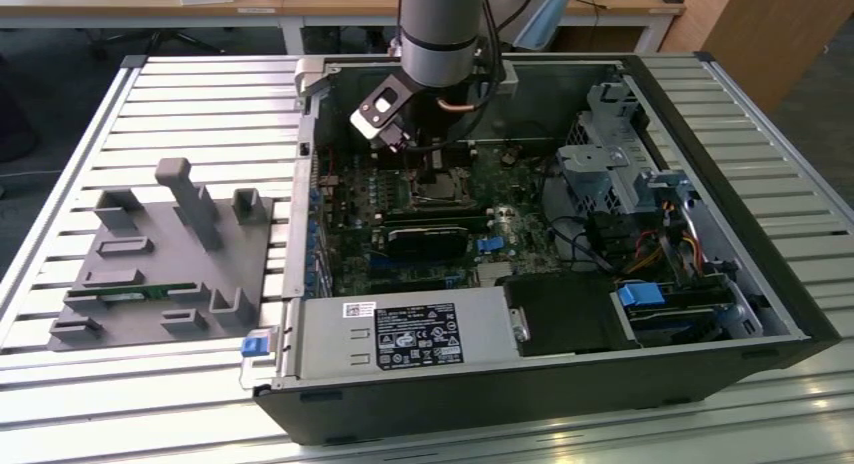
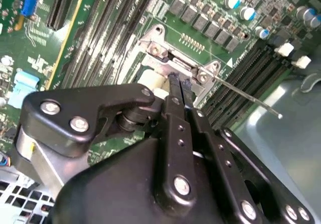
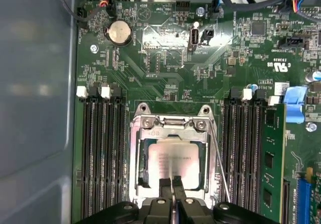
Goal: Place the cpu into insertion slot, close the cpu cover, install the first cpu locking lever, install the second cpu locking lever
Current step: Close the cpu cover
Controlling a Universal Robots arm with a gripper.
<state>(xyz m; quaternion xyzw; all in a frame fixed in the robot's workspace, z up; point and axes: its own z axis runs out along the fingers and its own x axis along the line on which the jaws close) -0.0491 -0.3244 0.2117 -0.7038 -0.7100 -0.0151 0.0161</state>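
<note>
- Cpu (image 3: 173,158): silver-grey square, lying flat in the slot.
- Slot (image 1: 434,191): silver-rimmed square socket.
- Cover (image 3: 170,126): silvery windowed frame, down over the slot.
- Lever (image 3: 219,163): thin rod beside the slot.

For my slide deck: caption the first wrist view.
Shut gripper at the cpu, framed by the lowered cpu cover, thin lever rod alongside.

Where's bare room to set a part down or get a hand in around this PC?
Free: table slats between the grey fixture and the table's far edge, plus the near slats on its other side. Crowded: inside the case, where the gripper sits over the chip between memory slots.
</note>
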